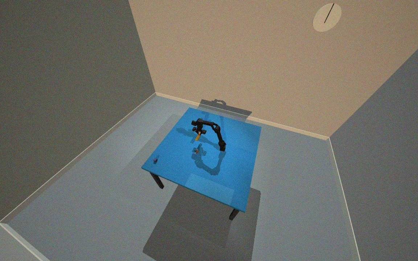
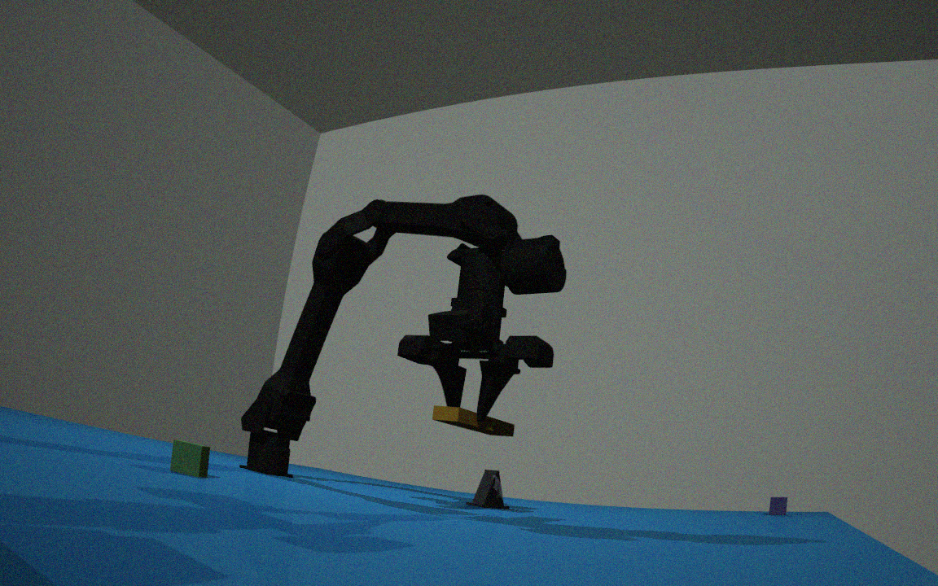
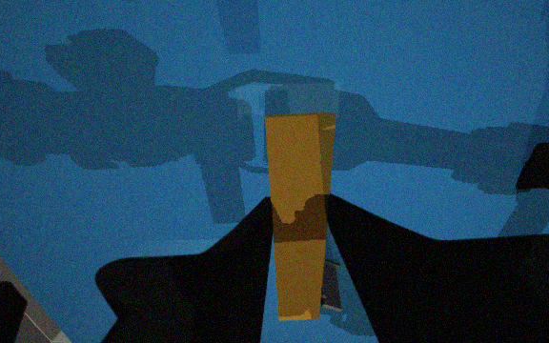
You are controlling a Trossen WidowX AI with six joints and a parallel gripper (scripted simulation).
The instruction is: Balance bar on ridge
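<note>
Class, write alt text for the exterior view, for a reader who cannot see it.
A black robot arm's gripper grips an orange-yellow bar in the air above a dark triangular ridge on a blue table. A green block stands near the arm's base; a small purple cube sits near the table's far right corner.

The blue table [image 1: 175, 162] [image 2: 640, 561] [image 3: 112, 205] carries a ridge [image 1: 197, 150] [image 2: 488, 491] [image 3: 331, 288]. In the top view, a purple cube [image 1: 155, 160] [image 2: 778, 505] lies near the ridge's nine o'clock. In the exterior view, a green block [image 2: 188, 458] stands at nine o'clock from the arm's base [image 2: 246, 466].
</note>
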